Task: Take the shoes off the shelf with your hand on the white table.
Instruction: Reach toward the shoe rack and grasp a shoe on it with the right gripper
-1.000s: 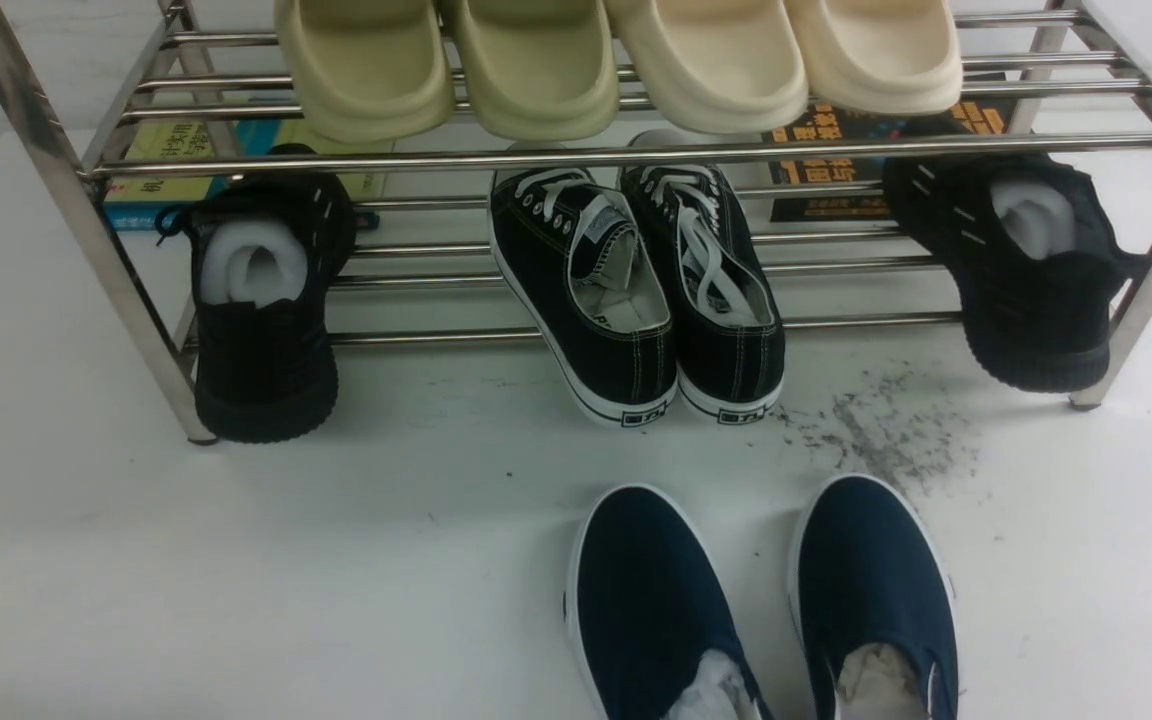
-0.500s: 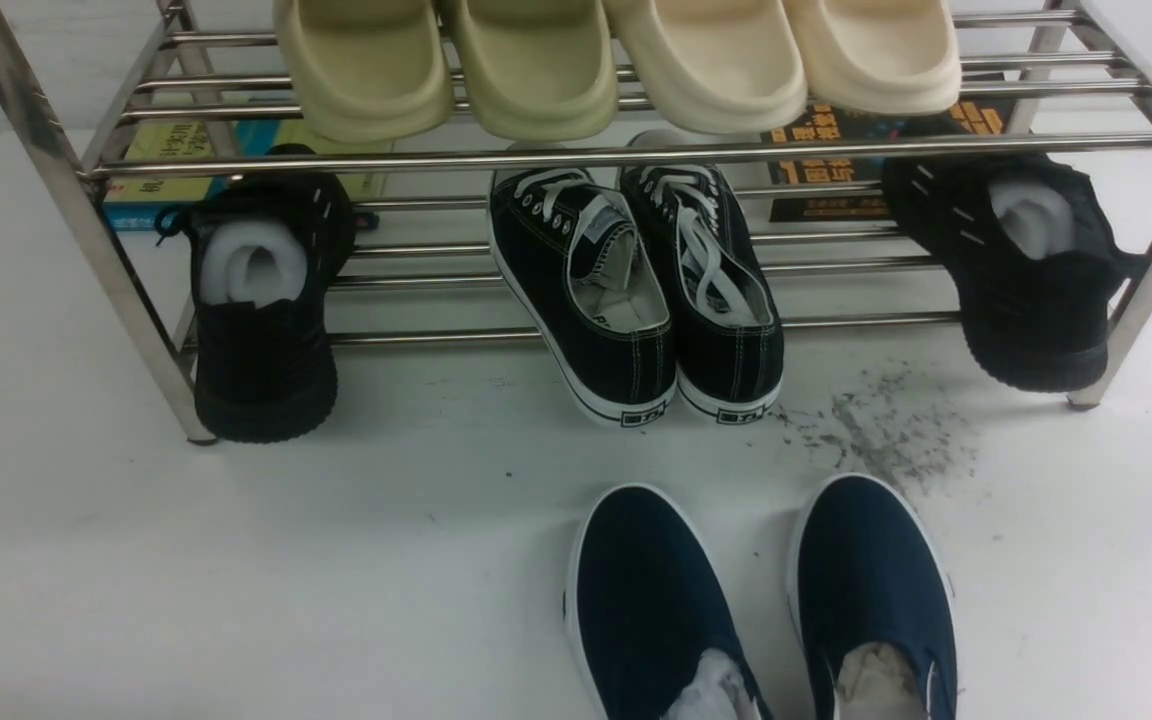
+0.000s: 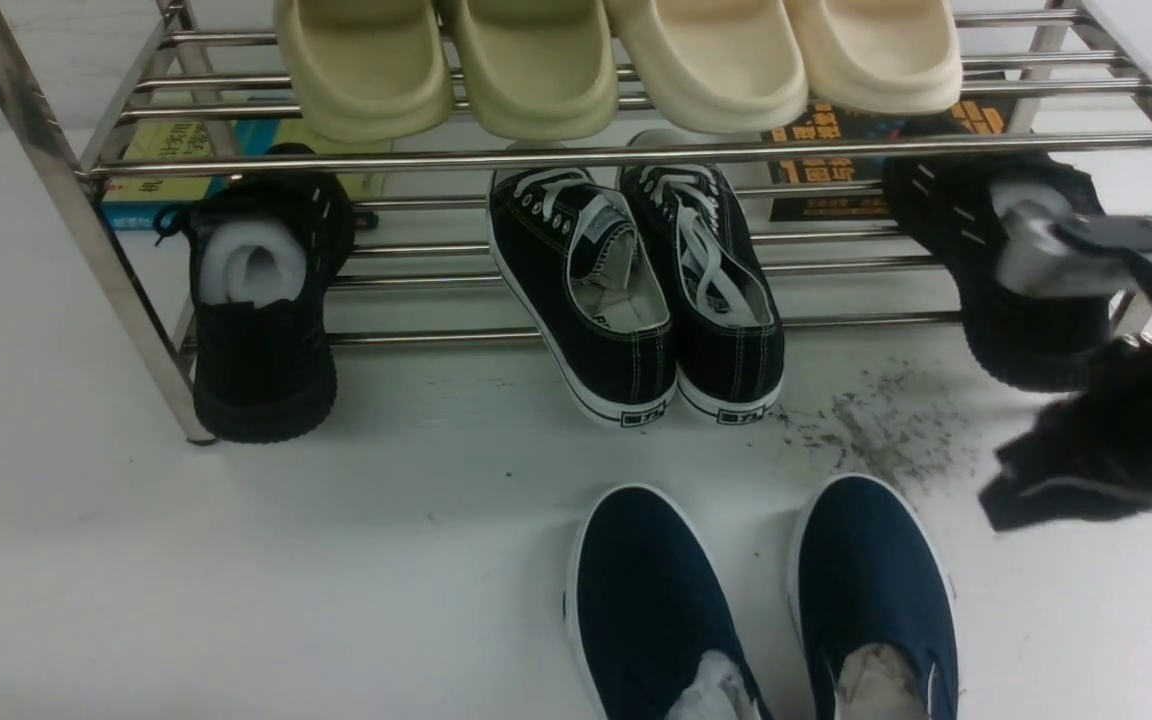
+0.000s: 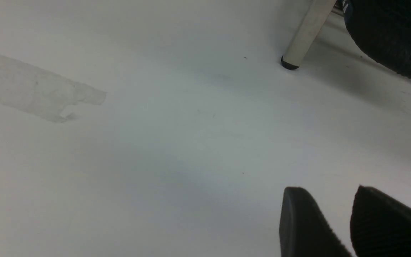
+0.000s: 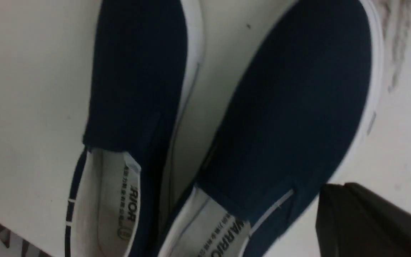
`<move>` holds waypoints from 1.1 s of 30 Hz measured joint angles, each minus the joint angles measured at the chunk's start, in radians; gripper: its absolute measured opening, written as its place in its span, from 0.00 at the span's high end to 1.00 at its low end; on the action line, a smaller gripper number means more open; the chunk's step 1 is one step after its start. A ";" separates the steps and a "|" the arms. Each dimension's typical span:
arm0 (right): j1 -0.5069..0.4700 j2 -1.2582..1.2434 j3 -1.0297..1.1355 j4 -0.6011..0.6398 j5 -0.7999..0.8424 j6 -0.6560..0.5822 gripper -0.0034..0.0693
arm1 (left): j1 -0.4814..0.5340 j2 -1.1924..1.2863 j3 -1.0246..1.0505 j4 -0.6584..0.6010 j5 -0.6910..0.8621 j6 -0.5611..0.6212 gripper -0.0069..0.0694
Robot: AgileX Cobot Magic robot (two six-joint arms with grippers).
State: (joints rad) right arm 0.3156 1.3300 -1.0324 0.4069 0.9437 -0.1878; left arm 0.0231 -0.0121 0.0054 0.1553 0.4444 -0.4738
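Observation:
The shoes (image 3: 636, 290), black canvas lace-ups with white laces, stand side by side on the lower tier of the chrome shelf (image 3: 576, 152), heels toward me and hanging over the white table (image 3: 336, 560). My right gripper (image 3: 1001, 497), the black hand, reaches in from the right edge, blurred, well to the right of the shoes and apart from them. In the right wrist view its fingers (image 5: 334, 200) are pressed together with nothing between them. My left gripper (image 4: 328, 191) is open and empty just above the table.
Two navy slip-ons (image 3: 766, 600) lie on the table in front of the shelf, right below the right gripper's camera. Black knit sneakers (image 3: 261, 330) (image 3: 1026, 320) sit at both ends of the lower tier. Cream slippers (image 3: 616, 60) fill the top tier. Dark scuff specks (image 3: 886, 420) mark the table.
My right arm has swung into the front view from the right edge, where nothing showed before. The shoes and everything else have stayed in place.

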 joint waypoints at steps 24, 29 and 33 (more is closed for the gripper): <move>0.421 0.529 -0.692 -0.324 -0.031 0.188 0.58 | 0.000 0.000 0.000 0.000 -0.001 0.000 0.60; 0.424 0.620 -0.770 -0.415 -0.035 0.280 0.57 | 0.000 0.000 0.000 0.000 -0.001 0.000 0.60; 0.424 0.686 -0.812 -0.530 -0.037 0.374 0.57 | 0.000 0.000 0.000 0.000 -0.001 0.000 0.60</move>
State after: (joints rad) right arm 0.7392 2.0158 -1.8440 -0.1235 0.9063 0.1857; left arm 0.0231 -0.0121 0.0058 0.1553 0.4436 -0.4738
